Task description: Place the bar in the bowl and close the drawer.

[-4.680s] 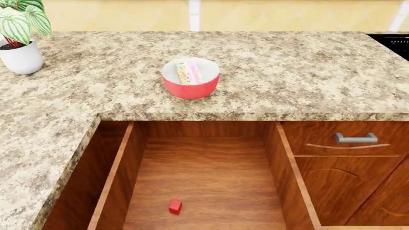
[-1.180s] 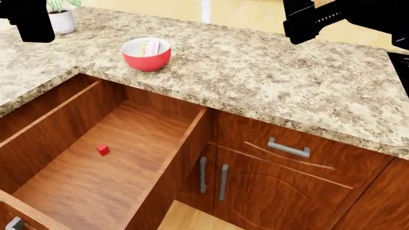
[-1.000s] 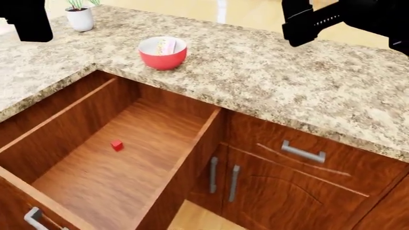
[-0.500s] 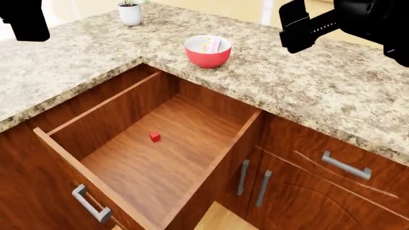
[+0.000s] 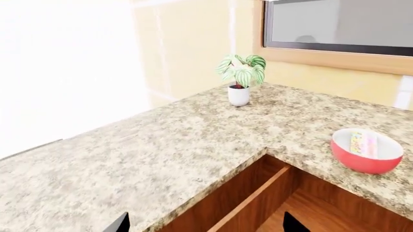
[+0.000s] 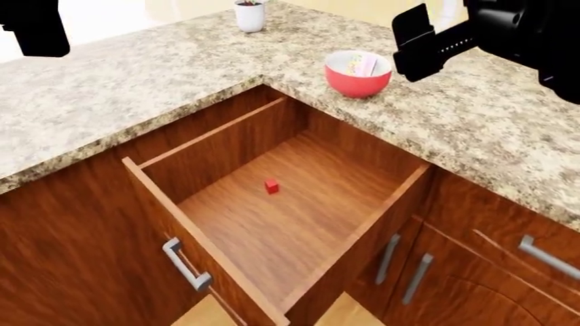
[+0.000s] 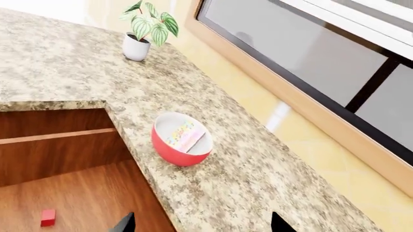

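Observation:
The red bowl (image 6: 358,75) stands on the granite counter just behind the open drawer. The pale speckled bar (image 6: 365,64) lies inside it, leaning on the white wall; it also shows as the bar (image 7: 183,136) in the bowl (image 7: 182,141) and the bar (image 5: 362,143) in the bowl (image 5: 366,153). The large reddish-brown drawer (image 6: 181,210) stands pulled far out. My left gripper (image 5: 205,227) hangs open over the counter corner by the drawer's left side. My right gripper (image 7: 202,226) is open above the counter edge near the bowl, holding nothing.
A tiny red cube (image 6: 272,186) lies on the drawer floor. A potted plant (image 6: 249,13) stands at the back of the counter (image 6: 136,81). Cabinet doors with bar handles (image 6: 403,268) and a smaller drawer's handle (image 6: 548,257) lie to the right.
The head view has swung round to the right of the drawer, so its front and handle now show. The bowl with the bar sits further right in view. Both grippers stay open.

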